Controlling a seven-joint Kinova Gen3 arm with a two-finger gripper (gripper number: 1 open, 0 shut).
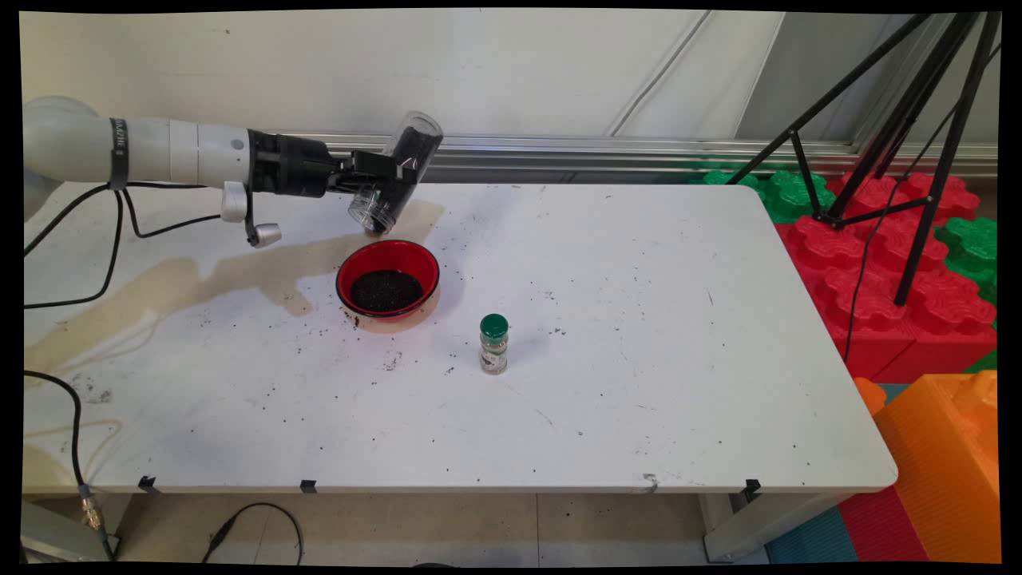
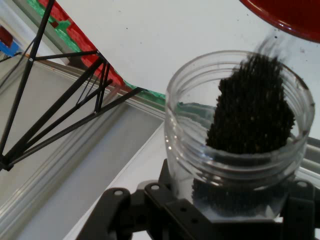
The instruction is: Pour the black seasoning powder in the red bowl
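The claw [image 1: 369, 182] grips a clear jar [image 1: 397, 172] of dark grains, tilted mouth-down above the far rim of the red bowl [image 1: 388, 279]. The bowl already holds a dark heap, and grains show at the jar's mouth in the hand view [image 2: 250, 112]. Judged from this, a clean pour calls for a mouth centred over the bowl and a gradual tilt, since loose grains [image 1: 391, 361] already dot the table [image 1: 639, 319]. 1 small green-capped bottle [image 1: 493, 344] stands apart to the bowl's right, clear of the arm. A black tripod [image 1: 902, 120] stands beyond the table's far right corner.
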